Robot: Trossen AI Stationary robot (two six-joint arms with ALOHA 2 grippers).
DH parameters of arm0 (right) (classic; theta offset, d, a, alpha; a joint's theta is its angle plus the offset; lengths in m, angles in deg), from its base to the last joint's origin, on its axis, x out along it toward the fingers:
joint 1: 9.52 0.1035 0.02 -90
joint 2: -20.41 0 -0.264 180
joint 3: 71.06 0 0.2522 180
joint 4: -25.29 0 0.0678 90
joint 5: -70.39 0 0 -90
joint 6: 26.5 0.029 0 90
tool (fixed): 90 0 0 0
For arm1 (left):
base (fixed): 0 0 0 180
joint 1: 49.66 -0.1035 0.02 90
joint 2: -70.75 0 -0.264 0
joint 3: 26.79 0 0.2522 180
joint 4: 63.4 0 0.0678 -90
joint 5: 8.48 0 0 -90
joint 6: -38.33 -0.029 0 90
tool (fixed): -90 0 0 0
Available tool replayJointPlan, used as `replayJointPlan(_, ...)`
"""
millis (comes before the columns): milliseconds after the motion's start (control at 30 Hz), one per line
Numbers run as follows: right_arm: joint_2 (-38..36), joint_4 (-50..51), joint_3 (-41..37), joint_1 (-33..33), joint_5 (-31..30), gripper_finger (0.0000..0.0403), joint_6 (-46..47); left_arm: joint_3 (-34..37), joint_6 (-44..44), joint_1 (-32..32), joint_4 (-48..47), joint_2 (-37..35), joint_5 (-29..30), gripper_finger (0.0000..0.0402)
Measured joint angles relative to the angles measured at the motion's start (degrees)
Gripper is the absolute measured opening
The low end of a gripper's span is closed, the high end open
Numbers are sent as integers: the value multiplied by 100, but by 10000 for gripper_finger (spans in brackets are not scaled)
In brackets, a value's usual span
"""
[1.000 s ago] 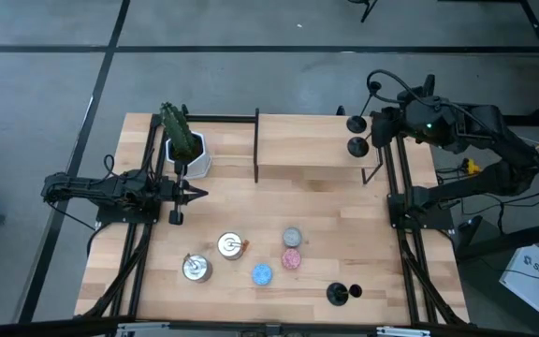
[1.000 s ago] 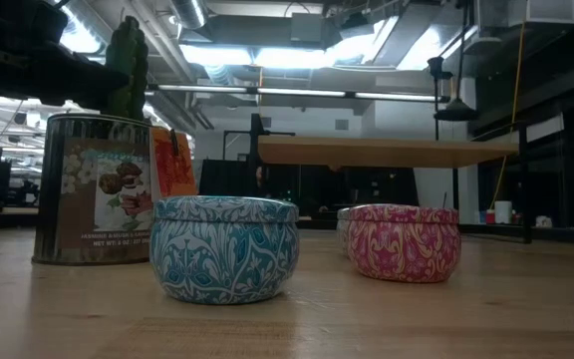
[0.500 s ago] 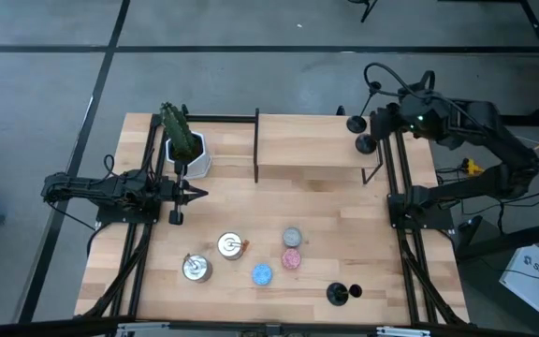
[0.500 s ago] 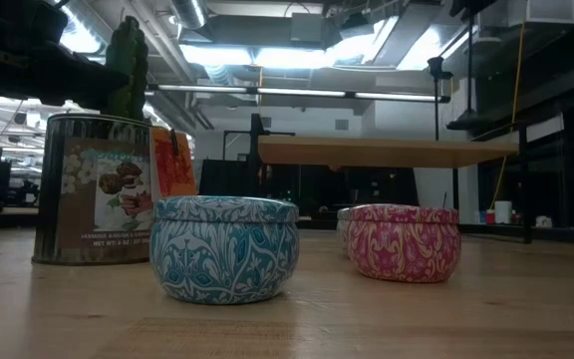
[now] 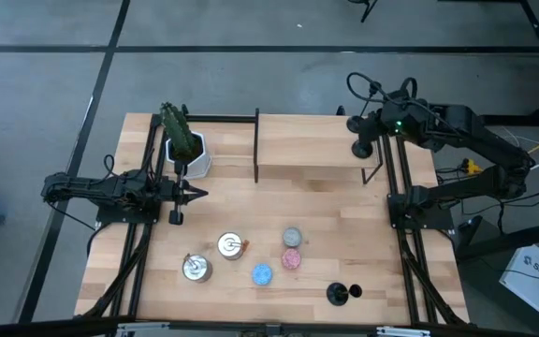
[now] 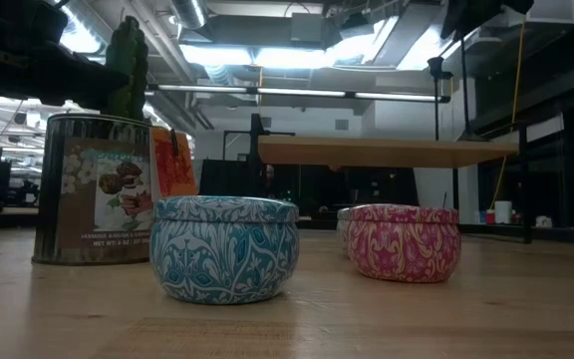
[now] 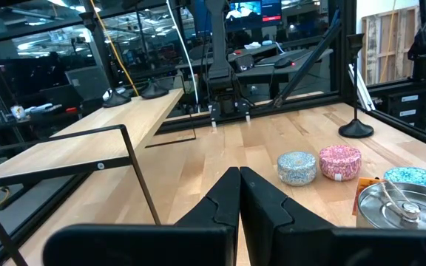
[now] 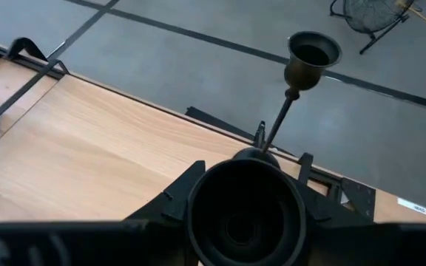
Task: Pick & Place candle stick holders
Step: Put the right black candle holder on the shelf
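Black candle stick holders show in several places. One stands on the raised wooden shelf (image 5: 312, 140) at its far right corner (image 5: 355, 123), with its cup (image 8: 314, 52) up. Another stands on its base on the table near the front edge (image 5: 342, 293). My right gripper (image 5: 371, 136) is over the shelf's right end, shut on a third holder (image 5: 361, 148). I cannot tell whether that holder's base touches the shelf. My left gripper (image 5: 199, 194) is shut and level at the table's left side, touching nothing. My right gripper has the holder pinched between its two fingers (image 8: 176, 196), one on either side below the cup. The holder's round cup (image 8: 246, 214) fills the wrist view and hides the place of contact. The fingers come slanting down from the table's right, and the holder stands roughly upright.
A cactus in a white pot (image 5: 183, 145) stands at the far left. Two silver tins (image 5: 230, 245) and small blue (image 5: 262, 273), pink (image 5: 291, 259) and grey (image 5: 292, 236) candles sit in the near middle. Black frame rails (image 5: 402, 215) run along both sides.
My right gripper has moved toward the table's left edge and down, carrying its holder over the shelf's right end. The holder's base has sunk toward the shelf top.
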Motion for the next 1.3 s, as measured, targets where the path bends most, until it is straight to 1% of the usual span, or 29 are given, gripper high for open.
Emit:
replayJointPlan(500, 11, -58, -2, 0, -6, 144, -120, 1, 0, -2, 0, -1, 0, 4)
replayJointPlan(633, 11, -101, -2, 2, -7, 169, -214, 1, 0, -2, 0, -1, 0, 4)
replayJointPlan(900, 11, -342, -2, 4, 0, 241, -280, 1, 0, 1, 0, 0, 0, 4)
replayJointPlan(967, 10, -332, -2, 1, 92, 254, -280, 1, 0, -2, 0, 1, 0, 4)
replayJointPlan(1067, -13, -270, 97, 6, 195, 265, -280, 1, 0, -1, 1, -1, 0, 4)
replayJointPlan(1200, -100, -277, 394, 4, 221, 268, -363, 1, 0, -2, 0, -1, 0, 4)
replayJointPlan(1300, -154, -199, 631, 5, 452, 268, -414, 0, 0, 1, 0, 1, 0, 4)
